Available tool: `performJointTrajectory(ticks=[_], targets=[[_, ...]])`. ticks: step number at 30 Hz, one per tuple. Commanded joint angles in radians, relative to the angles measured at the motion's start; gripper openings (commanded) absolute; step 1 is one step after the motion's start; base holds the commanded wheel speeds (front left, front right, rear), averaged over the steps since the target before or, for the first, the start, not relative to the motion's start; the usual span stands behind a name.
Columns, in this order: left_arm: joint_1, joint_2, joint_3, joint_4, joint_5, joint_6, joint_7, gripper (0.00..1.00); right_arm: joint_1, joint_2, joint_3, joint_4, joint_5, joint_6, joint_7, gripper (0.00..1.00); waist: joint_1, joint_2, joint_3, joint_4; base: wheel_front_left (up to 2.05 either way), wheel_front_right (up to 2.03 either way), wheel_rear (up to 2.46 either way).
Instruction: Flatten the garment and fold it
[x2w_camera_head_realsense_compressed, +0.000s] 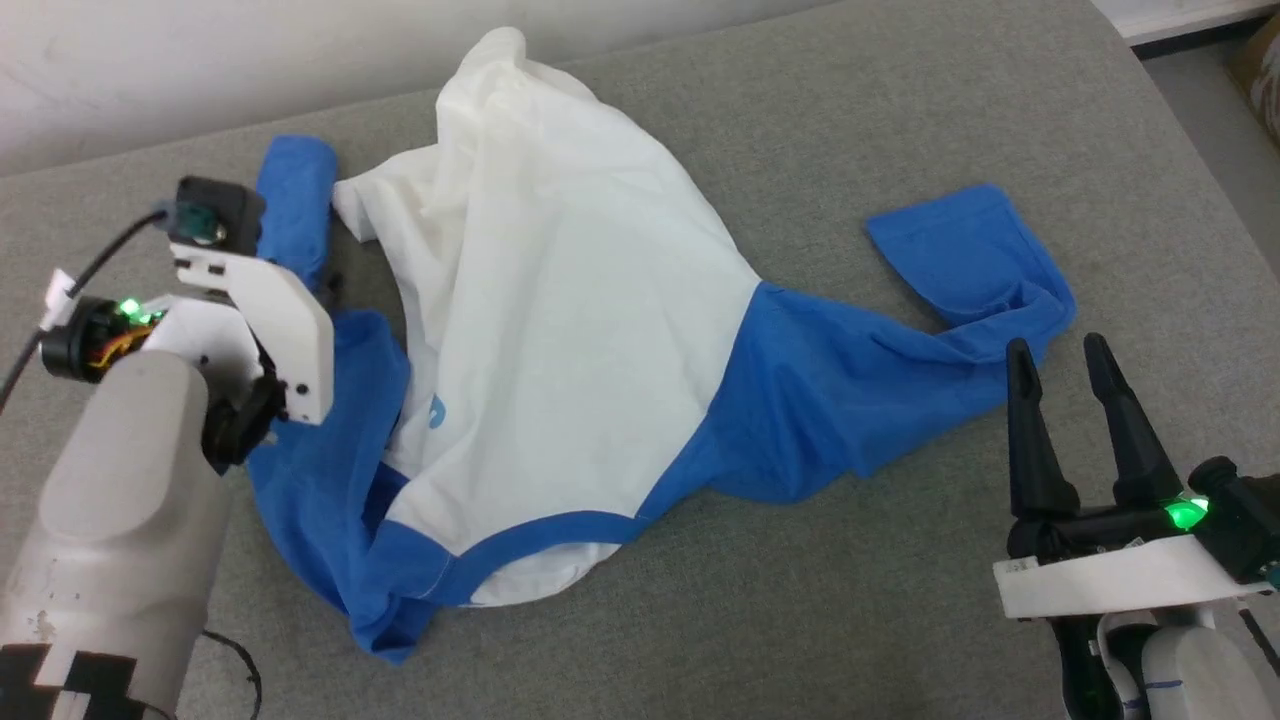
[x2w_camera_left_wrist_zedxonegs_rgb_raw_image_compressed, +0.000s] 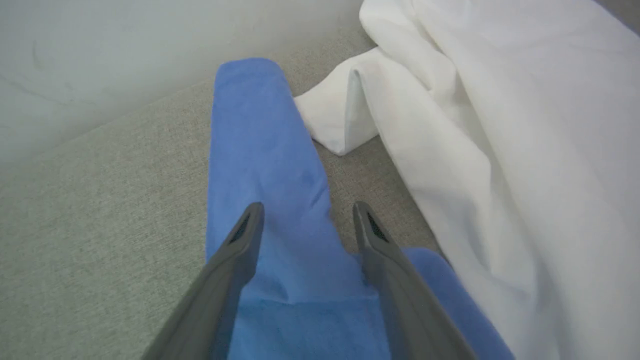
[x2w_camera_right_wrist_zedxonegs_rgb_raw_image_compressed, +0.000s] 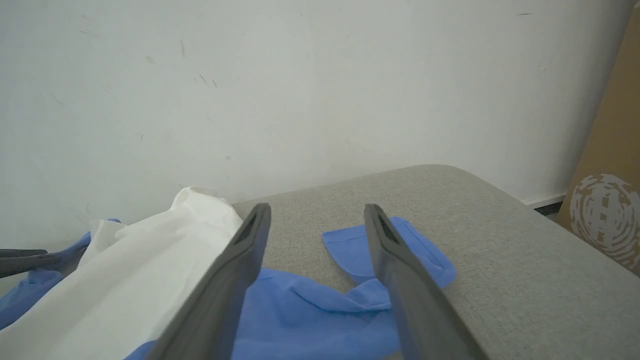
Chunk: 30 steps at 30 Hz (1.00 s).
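The garment (x2w_camera_head_realsense_compressed: 560, 300) lies crumpled on the grey padded surface (x2w_camera_head_realsense_compressed: 900, 100), its white body bunched toward the back and showing a bit of light-blue lettering (x2w_camera_head_realsense_compressed: 436, 410); the bear patch is hidden. One blue sleeve (x2w_camera_head_realsense_compressed: 295, 200) runs to the back left. My left gripper (x2w_camera_left_wrist_zedxonegs_rgb_raw_image_compressed: 306, 210) hovers open just above that sleeve (x2w_camera_left_wrist_zedxonegs_rgb_raw_image_compressed: 260, 140), a finger on each side. The other blue sleeve (x2w_camera_head_realsense_compressed: 960, 250) stretches right, its cuff folded back. Open and empty, my right gripper (x2w_camera_head_realsense_compressed: 1057, 350) stands just in front of this sleeve (x2w_camera_right_wrist_zedxonegs_rgb_raw_image_compressed: 350, 250) and is also in the right wrist view (x2w_camera_right_wrist_zedxonegs_rgb_raw_image_compressed: 317, 207).
A white wall (x2w_camera_head_realsense_compressed: 200, 60) runs close behind the surface. The surface's rounded right edge (x2w_camera_right_wrist_zedxonegs_rgb_raw_image_compressed: 550, 225) drops to the floor, where a brown cardboard box (x2w_camera_right_wrist_zedxonegs_rgb_raw_image_compressed: 610, 175) stands. Bare grey surface (x2w_camera_head_realsense_compressed: 750, 620) lies in front of the garment.
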<state>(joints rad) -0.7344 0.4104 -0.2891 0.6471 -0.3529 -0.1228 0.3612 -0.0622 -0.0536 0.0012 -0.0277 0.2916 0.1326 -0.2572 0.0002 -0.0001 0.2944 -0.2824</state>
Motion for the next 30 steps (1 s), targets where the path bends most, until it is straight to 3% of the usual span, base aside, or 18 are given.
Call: performJointTrajectory(ticks=[1,8,16,24,30], targets=[[0.010,0.000,-0.014,0.017,-0.009,-0.006,-0.048,1.00,-0.010,0.003,0.005,0.008,-0.004,-0.002,-0.005,1.00,-0.0002,0.0001,-0.013,0.013,0.00,0.00,0.00],[0.013,-0.017,0.021,0.024,-0.067,-0.007,-0.235,1.00,0.011,0.003,-0.012,0.014,-0.040,-0.002,-0.005,1.00,-0.0002,0.0001,-0.092,0.078,0.00,0.00,0.00],[0.121,-0.039,0.072,-0.091,-0.095,0.024,-0.449,1.00,0.056,0.003,-0.034,0.026,-0.083,-0.002,-0.005,1.00,-0.0002,0.0001,-0.177,0.163,0.00,0.00,0.00],[0.419,-0.071,0.133,-0.371,-0.080,0.134,-0.610,1.00,0.098,0.002,-0.033,0.055,-0.116,-0.002,0.026,1.00,-0.0002,0.0001,-0.226,0.244,0.00,0.00,0.00],[0.667,-0.168,0.205,-0.610,-0.016,0.205,-0.622,1.00,0.127,-0.045,0.019,0.058,-0.121,-0.002,0.115,1.00,-0.0002,0.0001,-0.247,0.290,0.00,0.00,0.00]])
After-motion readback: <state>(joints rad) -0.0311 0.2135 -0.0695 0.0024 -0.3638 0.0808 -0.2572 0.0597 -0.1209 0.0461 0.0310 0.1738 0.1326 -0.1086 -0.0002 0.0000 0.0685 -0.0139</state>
